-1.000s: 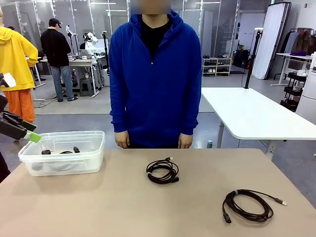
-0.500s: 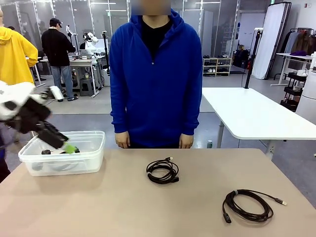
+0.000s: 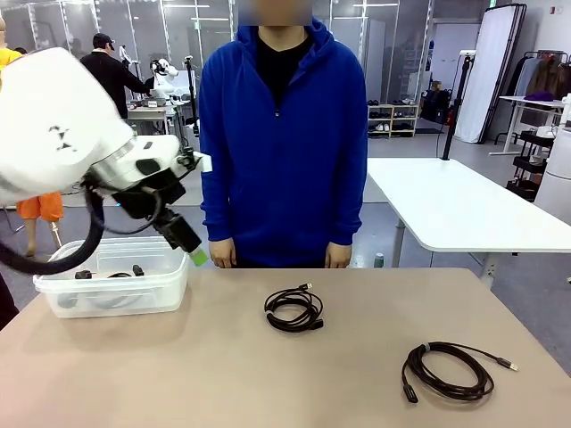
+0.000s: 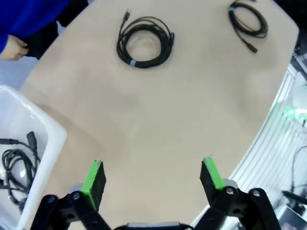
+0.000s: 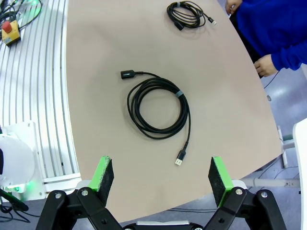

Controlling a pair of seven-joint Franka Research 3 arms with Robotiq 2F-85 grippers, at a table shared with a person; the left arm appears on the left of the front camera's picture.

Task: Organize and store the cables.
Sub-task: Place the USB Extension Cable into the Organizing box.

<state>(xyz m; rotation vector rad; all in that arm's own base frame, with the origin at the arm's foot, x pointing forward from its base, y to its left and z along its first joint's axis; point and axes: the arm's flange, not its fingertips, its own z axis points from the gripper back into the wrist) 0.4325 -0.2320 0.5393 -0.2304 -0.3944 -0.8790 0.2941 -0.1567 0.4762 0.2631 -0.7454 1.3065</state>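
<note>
Two cables lie coiled on the tan table: one in the middle [image 3: 294, 309] before the person, one at the near right [image 3: 449, 370] with a silver-tipped plug. Another black cable [image 3: 111, 272] rests inside the clear bin [image 3: 116, 294] at the left. My left gripper [image 3: 189, 248] hangs open above the table just right of the bin, holding nothing. Its wrist view has the open left gripper [image 4: 152, 176] over bare table, the middle coil [image 4: 145, 42] ahead, the far coil [image 4: 248, 24] beyond, and the bin [image 4: 33, 129] beside it. My right gripper [image 5: 161, 176] is open high above the right coil [image 5: 158, 108].
A person in a blue hoodie [image 3: 281, 134] stands at the table's far edge, hands [image 3: 221, 254] down near it. A white table [image 3: 455, 205] stands behind on the right. A red stop button [image 5: 9, 26] sits beside the table's near rail.
My left arm has swung in from the picture's left edge, passing over the bin and moving toward the table's middle. The cables and the person have not moved.
</note>
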